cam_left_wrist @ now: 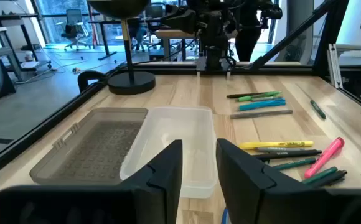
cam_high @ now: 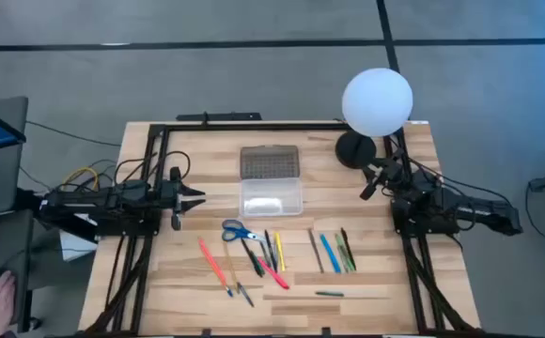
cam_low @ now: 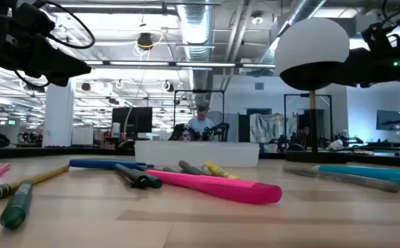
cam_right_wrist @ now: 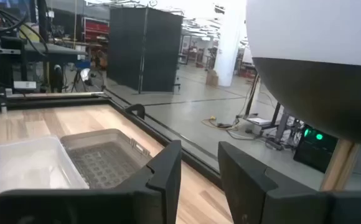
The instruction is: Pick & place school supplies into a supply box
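Observation:
The supply box (cam_high: 272, 198) stands open at mid-table, a clear tray with its grey gridded lid (cam_high: 270, 161) laid flat toward the far edge. The school supplies lie on the table nearer than the box: blue-handled scissors (cam_high: 238, 230), a red pencil (cam_high: 213, 262), a pink marker (cam_high: 273, 273), a yellow pen (cam_high: 279, 252), a blue pen (cam_high: 329, 252) and green pens (cam_high: 346, 252). My left gripper (cam_high: 197, 197) hovers open left of the box; in its wrist view the tray (cam_left_wrist: 175, 148) lies just past it (cam_left_wrist: 199, 165). My right gripper (cam_high: 368, 188) hovers open right of the box, beside the lamp.
A lamp with a white globe (cam_high: 377, 100) and a dark round base (cam_high: 354, 150) stands at the far right of the table, close to my right gripper. A black frame (cam_high: 254, 125) borders the table. A small green pen (cam_high: 329, 293) lies alone near the near edge.

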